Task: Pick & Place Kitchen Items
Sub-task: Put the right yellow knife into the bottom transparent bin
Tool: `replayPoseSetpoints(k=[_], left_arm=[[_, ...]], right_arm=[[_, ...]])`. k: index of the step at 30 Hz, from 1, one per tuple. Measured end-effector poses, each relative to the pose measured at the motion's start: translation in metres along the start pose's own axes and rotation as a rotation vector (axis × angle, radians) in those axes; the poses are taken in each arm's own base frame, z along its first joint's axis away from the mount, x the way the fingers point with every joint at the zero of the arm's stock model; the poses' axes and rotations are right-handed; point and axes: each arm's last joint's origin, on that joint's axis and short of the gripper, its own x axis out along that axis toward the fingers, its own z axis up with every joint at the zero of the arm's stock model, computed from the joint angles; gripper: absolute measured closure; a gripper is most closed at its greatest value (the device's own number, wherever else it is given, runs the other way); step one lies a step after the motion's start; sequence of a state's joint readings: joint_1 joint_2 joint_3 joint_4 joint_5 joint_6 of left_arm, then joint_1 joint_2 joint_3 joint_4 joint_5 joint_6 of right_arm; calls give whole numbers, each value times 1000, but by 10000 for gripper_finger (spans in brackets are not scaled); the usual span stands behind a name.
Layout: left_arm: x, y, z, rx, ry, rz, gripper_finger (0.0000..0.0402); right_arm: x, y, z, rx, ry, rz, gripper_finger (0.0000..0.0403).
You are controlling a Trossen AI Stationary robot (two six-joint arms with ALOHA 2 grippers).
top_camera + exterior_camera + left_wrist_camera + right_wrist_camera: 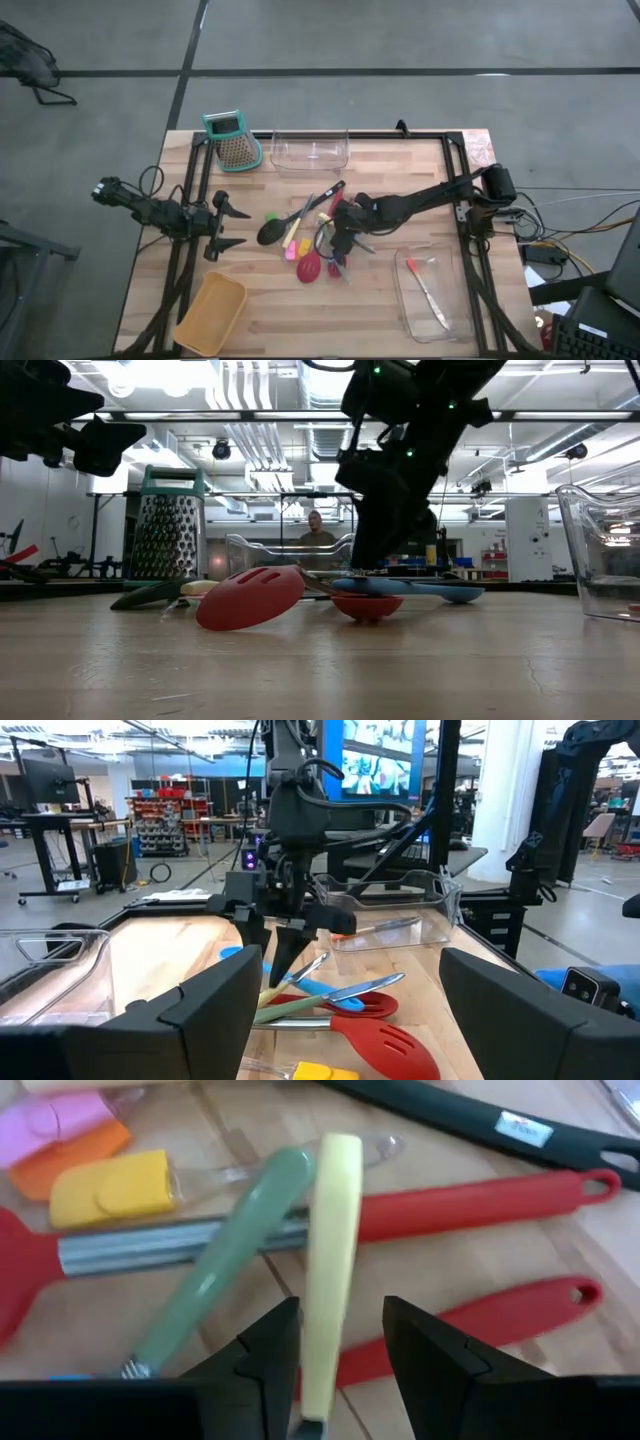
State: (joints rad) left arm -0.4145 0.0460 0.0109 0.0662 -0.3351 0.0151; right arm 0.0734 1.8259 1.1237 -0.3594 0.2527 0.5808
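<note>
Wooden tabletop (300, 320) carries a utensil pile (310, 240) at its middle; right gripper (340, 1355) hangs over it, fingers apart around a yellow handle (330, 1260). Left gripper (222, 228) waits aside, fingers apart.

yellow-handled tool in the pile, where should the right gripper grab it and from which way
Probably on the yellow handle, from straight above. It lies on top of the green handle and red handles, so it sits raised and is narrow enough to pinch. The right gripper is open, straddling it.
</note>
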Motion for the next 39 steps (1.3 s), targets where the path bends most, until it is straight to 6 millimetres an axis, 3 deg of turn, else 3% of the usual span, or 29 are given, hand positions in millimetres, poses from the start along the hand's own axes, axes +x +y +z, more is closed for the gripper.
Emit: replayPoseSetpoints(k=[14, 30, 39], left_arm=[[0, 0, 0, 1, 2, -1, 90], [0, 0, 0, 0, 1, 0, 90], [0, 0, 0, 0, 1, 0, 90]], right_arm=[[16, 2, -5, -7, 47, -6, 226], [16, 0, -5, -11, 47, -10, 356], [15, -3, -3, -14, 64, -24, 341]])
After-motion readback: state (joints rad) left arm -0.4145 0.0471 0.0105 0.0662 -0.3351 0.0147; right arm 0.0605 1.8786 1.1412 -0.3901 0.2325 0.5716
